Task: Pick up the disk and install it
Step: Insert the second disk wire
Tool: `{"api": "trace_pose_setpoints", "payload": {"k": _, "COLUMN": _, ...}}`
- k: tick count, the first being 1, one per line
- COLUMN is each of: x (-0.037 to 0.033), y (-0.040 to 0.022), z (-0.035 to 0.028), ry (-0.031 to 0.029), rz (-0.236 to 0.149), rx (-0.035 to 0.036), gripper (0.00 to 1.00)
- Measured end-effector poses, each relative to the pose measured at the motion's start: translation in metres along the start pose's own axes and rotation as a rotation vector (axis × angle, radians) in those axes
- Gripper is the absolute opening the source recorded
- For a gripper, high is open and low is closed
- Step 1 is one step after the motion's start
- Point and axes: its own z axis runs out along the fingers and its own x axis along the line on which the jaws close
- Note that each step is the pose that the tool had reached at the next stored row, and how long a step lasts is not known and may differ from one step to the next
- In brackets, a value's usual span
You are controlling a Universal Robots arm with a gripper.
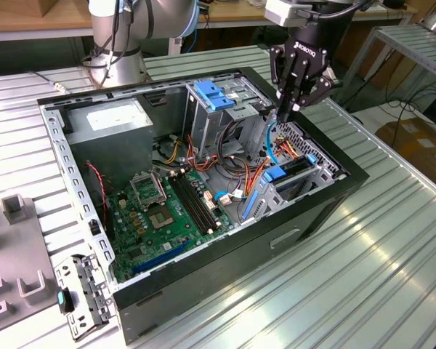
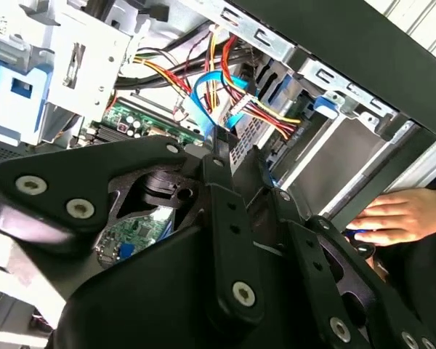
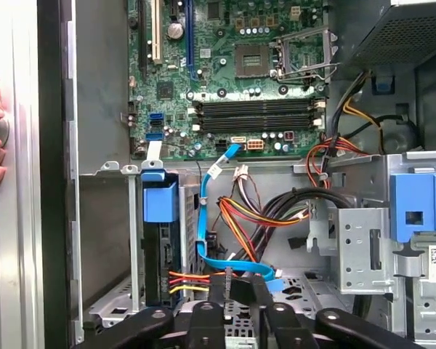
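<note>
The disk [image 3: 160,243] stands on edge in the lower drive bay of the open computer case [image 1: 349,182], its blue rail end [image 3: 160,201] facing up and red and yellow wires running to it. In the exterior view the disk [image 1: 285,173] sits in the bay at the case's right end. My black gripper [image 1: 285,110] hangs just above that end of the case, fingers drawn together, a little beside the disk and not touching it. In both wrist views the gripper [image 3: 236,287] [image 2: 240,156] is right by a light-blue flat cable [image 3: 236,265]; nothing shows between the fingers.
Motherboard [image 1: 163,211], grey power-supply box [image 1: 112,120] and a metal drive cage with a blue latch [image 1: 216,94] occupy the case. Cable bundles [image 3: 276,218] lie beside the bay. A person's hand [image 2: 400,214] rests outside the case wall. Grey fixtures [image 1: 18,211] stand at the exterior view's left.
</note>
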Motion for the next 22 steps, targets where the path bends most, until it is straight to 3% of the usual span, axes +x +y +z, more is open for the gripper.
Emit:
{"api": "trace_pose_setpoints", "payload": {"k": 1, "x": -0.0011, "y": 0.0000, "z": 0.0000, "ry": 0.0000, "rz": 0.000, "rx": 0.0000, "gripper": 0.30}}
{"api": "trace_pose_setpoints", "payload": {"k": 4, "x": -0.0014, "y": 0.0001, "z": -0.0032, "ry": 0.0007, "rz": 0.000, "rx": -0.0002, "gripper": 0.30}}
{"api": "trace_pose_setpoints", "payload": {"k": 5, "x": -0.0016, "y": 0.0001, "z": -0.0039, "ry": 0.0055, "rz": 0.000, "rx": -0.0001, "gripper": 0.30}}
{"api": "trace_pose_setpoints", "payload": {"k": 6, "x": -0.0022, "y": 0.0001, "z": -0.0041, "ry": 0.0217, "rz": 0.000, "rx": 0.0007, "gripper": 0.30}}
{"api": "trace_pose_setpoints", "payload": {"k": 7, "x": -0.0057, "y": 0.0000, "z": -0.0034, "ry": 0.0550, "rz": 0.001, "rx": 0.0019, "gripper": 0.30}}
{"api": "trace_pose_setpoints", "payload": {"k": 8, "x": -0.0085, "y": -0.0003, "z": -0.0019, "ry": 0.0667, "rz": 0.001, "rx": 0.0024, "gripper": 0.30}}
{"api": "trace_pose_setpoints", "payload": {"k": 13, "x": -0.0160, "y": -0.0021, "z": 0.0067, "ry": 0.0894, "rz": 0.001, "rx": 0.0034, "gripper": 0.30}}
{"api": "trace_pose_setpoints", "payload": {"k": 14, "x": -0.0179, "y": -0.0025, "z": 0.0082, "ry": 0.1019, "rz": 0.002, "rx": 0.0039, "gripper": 0.30}}
{"api": "trace_pose_setpoints", "payload": {"k": 16, "x": -0.0196, "y": -0.0026, "z": 0.0098, "ry": 0.1128, "rz": 0.002, "rx": 0.0043, "gripper": 0.29}}
{"api": "trace_pose_setpoints", "payload": {"k": 18, "x": -0.0207, "y": -0.0027, "z": 0.0117, "ry": 0.1208, "rz": 0.002, "rx": 0.0047, "gripper": 0.11}}
{"api": "trace_pose_setpoints", "payload": {"k": 19, "x": -0.0209, "y": -0.0027, "z": 0.0122, "ry": 0.1286, "rz": 0.002, "rx": 0.0050, "gripper": 0.11}}
{"api": "trace_pose_setpoints", "payload": {"k": 21, "x": -0.0214, "y": -0.0027, "z": 0.0131, "ry": 0.1663, "rz": 0.003, "rx": 0.0065, "gripper": 0.11}}
{"api": "trace_pose_setpoints", "payload": {"k": 22, "x": -0.0216, "y": -0.0027, "z": 0.0134, "ry": 0.1775, "rz": 0.003, "rx": 0.0070, "gripper": 0.11}}
